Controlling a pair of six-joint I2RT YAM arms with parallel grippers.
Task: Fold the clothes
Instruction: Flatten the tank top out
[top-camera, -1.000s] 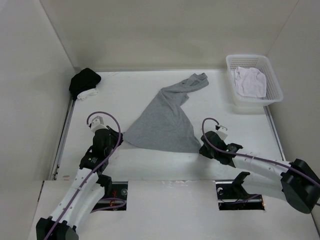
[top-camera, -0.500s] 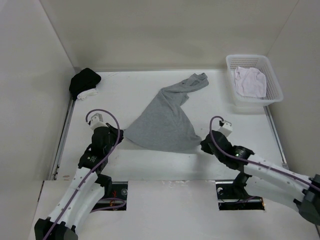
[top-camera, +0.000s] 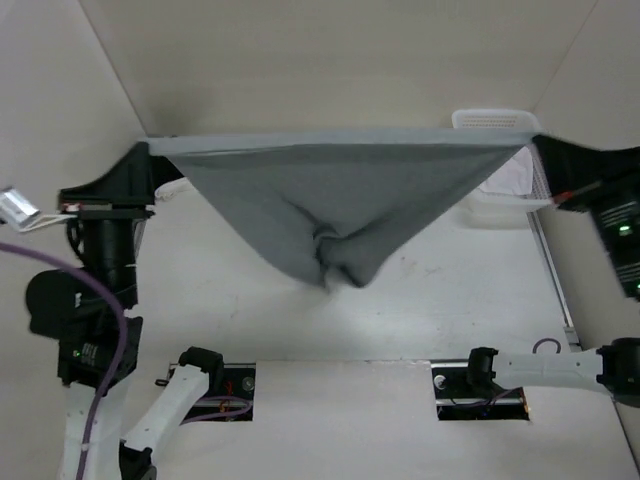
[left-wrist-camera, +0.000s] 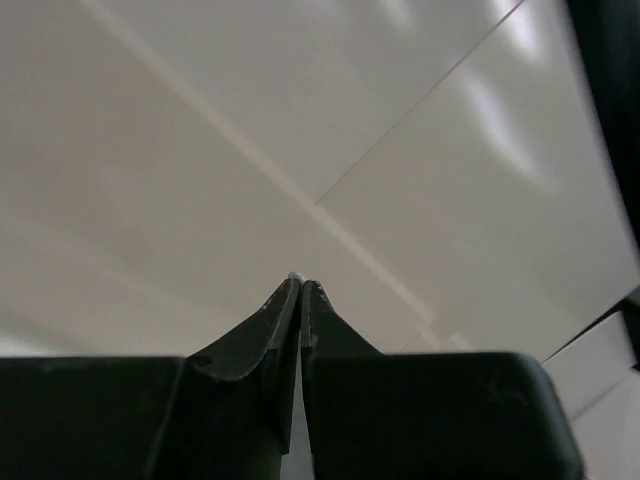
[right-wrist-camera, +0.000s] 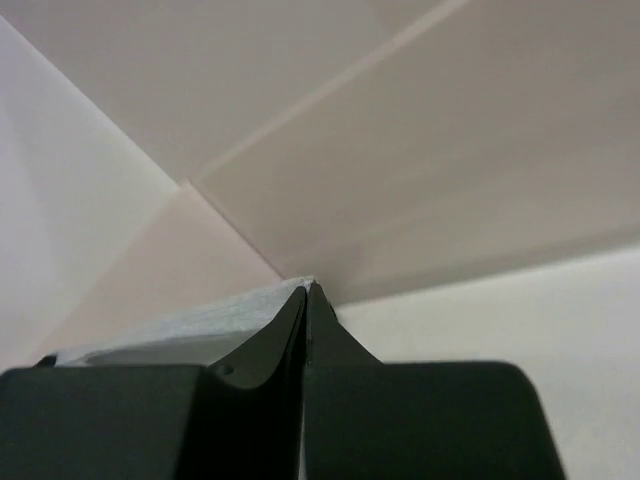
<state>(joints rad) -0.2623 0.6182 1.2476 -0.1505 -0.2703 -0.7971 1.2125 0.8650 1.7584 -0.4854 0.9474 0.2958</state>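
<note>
While both arms are reaching high and wide apart, the left gripper (top-camera: 150, 160) and right gripper (top-camera: 536, 150) are pinching shut on opposite corners of the clothes (top-camera: 330, 200). The top edge is stretching taut between them.

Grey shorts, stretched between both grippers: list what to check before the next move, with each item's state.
1. Left gripper shut on one corner of the grey shorts: ok.
2. Right gripper shut on the opposite corner: ok.
3. Top edge taut and level: ok.
4. Lower part hanging flat: not ok, bunched in the middle.
5. Shorts clear of the table: cannot tell.
</note>
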